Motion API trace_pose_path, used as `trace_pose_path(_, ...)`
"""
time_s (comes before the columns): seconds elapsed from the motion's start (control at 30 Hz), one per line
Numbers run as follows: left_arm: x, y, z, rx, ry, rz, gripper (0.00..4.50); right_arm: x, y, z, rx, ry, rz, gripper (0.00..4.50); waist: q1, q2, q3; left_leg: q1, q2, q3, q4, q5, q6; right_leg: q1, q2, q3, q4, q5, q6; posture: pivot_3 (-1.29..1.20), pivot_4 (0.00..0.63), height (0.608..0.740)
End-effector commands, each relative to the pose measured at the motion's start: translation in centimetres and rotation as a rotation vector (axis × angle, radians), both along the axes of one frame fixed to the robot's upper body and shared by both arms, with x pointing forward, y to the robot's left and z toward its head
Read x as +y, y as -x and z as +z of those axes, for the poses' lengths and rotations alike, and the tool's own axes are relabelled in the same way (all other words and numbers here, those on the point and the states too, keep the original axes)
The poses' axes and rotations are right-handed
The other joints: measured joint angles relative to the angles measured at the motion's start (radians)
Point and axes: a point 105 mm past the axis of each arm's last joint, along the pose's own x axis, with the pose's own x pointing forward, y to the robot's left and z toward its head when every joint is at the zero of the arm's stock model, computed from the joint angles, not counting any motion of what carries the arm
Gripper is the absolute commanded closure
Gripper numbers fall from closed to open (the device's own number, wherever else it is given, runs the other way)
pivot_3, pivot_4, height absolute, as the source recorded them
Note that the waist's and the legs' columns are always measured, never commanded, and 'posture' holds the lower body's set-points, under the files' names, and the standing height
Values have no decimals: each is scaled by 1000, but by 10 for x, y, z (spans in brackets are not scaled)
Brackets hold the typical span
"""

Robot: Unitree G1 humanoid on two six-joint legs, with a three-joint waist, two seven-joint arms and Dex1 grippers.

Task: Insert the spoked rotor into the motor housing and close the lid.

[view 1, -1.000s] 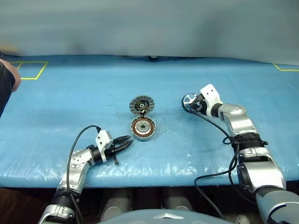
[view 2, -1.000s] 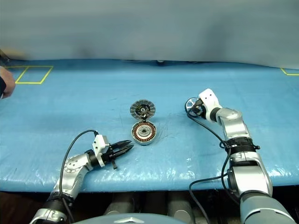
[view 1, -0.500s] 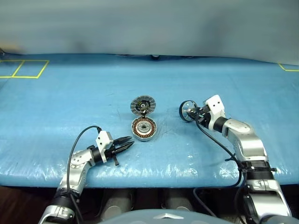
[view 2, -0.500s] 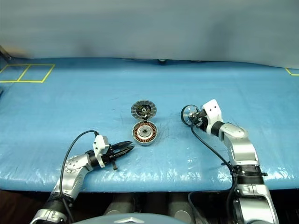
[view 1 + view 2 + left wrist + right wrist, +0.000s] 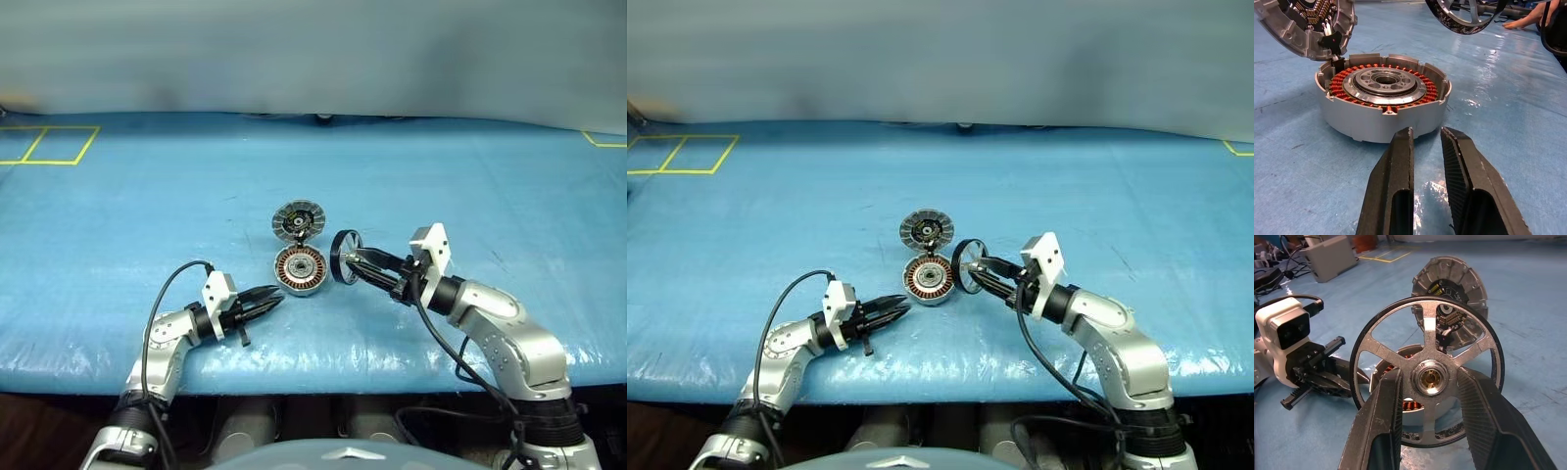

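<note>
Right end effector pinching the spoked rotor on edge, hovering just beside the motor housing; lid standing open behind housing; left end effector narrowly parted, empty, near housing; tilted rotor risking jamming on the rim

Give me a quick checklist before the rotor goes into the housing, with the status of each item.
1. Spoked rotor held in the right pincer, fingers either side of its hub: ok.
2. Lid swung open, clear of the motor housing: ok.
3. Housing cavity free of loose parts, windings and hub exposed: ok.
4. Rotor lying flat over the housing: not ok, it stands on edge beside it.
5. Left pincer clear of the housing, slightly open just in front of its wall: ok.
6. Rotor hub lined up with the housing hub: not ok.
</note>
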Motion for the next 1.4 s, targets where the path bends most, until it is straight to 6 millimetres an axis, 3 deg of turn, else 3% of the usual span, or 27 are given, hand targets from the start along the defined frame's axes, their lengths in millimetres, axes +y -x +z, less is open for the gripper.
trace_pose_path(0.03,-1,-2,10,-34,14,-14,3586,14,-8,8,-43,8,24,3137,-1,0,0,0,0,0,0,0,0,0,0,0,0,0,0,0,150,740)
trace_pose_path(0.2,-2,-2,9,-41,0,-33,3586,25,-18,5,-45,47,34,3137,2,0,0,0,0,0,0,0,0,-1,0,0,0,3,-4,0,150,740)
trace_pose_path(0.53,-6,-3,7,-43,-11,-42,3586,42,-20,4,-57,106,113,3137,1,0,0,-1,0,0,0,0,0,-1,0,-1,-1,3,-4,0,150,740)
trace_pose_path(1.07,-6,-3,5,-37,-16,-47,3586,42,-24,-12,-38,185,111,3137,1,0,0,-1,0,0,0,0,0,-1,0,-1,0,3,-4,0,150,740)
trace_pose_path(1.3,-6,-3,4,-36,-21,-44,3586,47,-19,-13,-53,208,150,889,-1,0,0,-1,0,0,0,0,0,-1,0,-1,0,3,-4,0,150,740)
trace_pose_path(1.4,-6,-3,3,-35,-22,-41,3586,48,-21,-12,-55,191,135,889,-1,0,0,-1,0,0,0,0,0,-1,0,-1,0,3,-4,0,150,740)
